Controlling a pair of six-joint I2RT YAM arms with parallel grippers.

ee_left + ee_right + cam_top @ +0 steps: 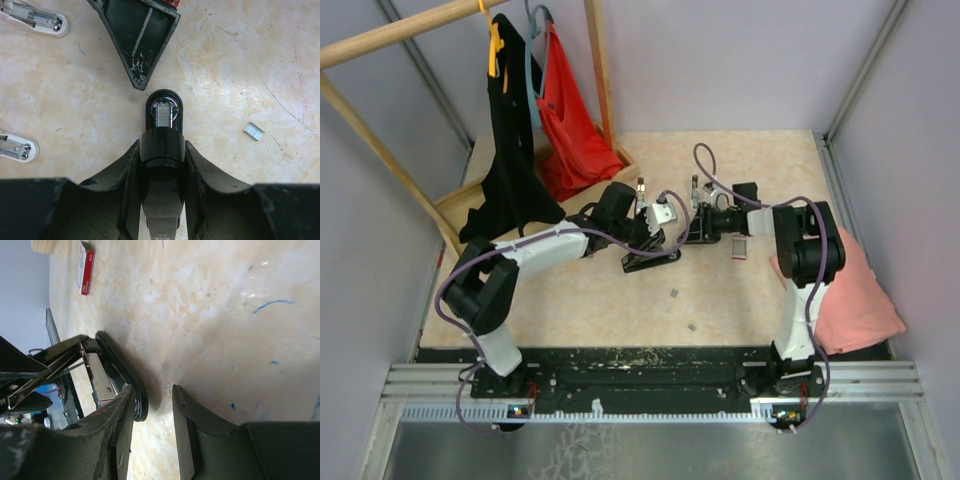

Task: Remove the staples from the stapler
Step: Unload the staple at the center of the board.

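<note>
One stapler (652, 261) well inside table (600, 300) edges

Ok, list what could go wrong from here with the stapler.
1. The right gripper is open beside the stapler, with mostly bare table in its gap; closing could miss the stapler or shove it.
2. The staples sit exposed in the stapler, which is clamped in the left gripper; a jolt could scatter them like the loose strip on the table.
</note>
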